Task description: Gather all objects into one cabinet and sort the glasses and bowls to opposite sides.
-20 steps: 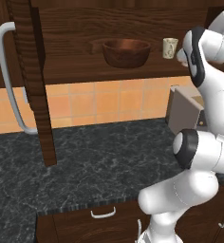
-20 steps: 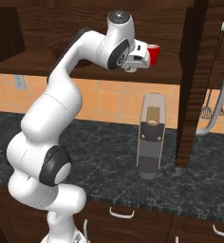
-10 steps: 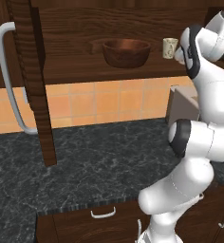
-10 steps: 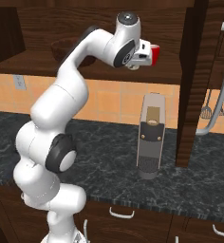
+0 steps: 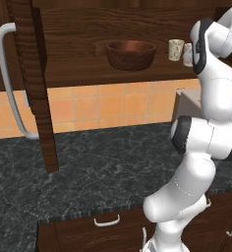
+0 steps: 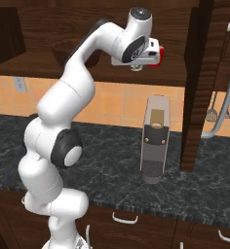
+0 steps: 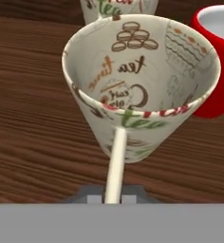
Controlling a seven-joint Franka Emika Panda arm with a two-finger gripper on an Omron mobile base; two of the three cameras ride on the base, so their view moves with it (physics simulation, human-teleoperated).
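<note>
The jaws are nearly closed, pinching the thin handle of a cream mug (image 7: 141,85) on the cabinet shelf (image 7: 33,123). A red cup (image 7: 217,57) stands just beside it, and a second mug (image 5: 176,49) behind. The bowl (image 5: 130,53) sits mid-shelf, well apart.

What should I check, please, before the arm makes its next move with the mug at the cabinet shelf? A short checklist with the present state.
1. Grip on the mug: the gripper is shut on its thin handle. Ok.
2. Mug resting on the shelf: contact is not visible. Cannot tell.
3. Red cup beside the mug: close together; gap or contact unclear. Cannot tell.
4. Second mug upright on the shelf. Ok.
5. Bowl on the opposite side from the cups. Ok.
6. Cabinet door open, away from the arm. Ok.
</note>
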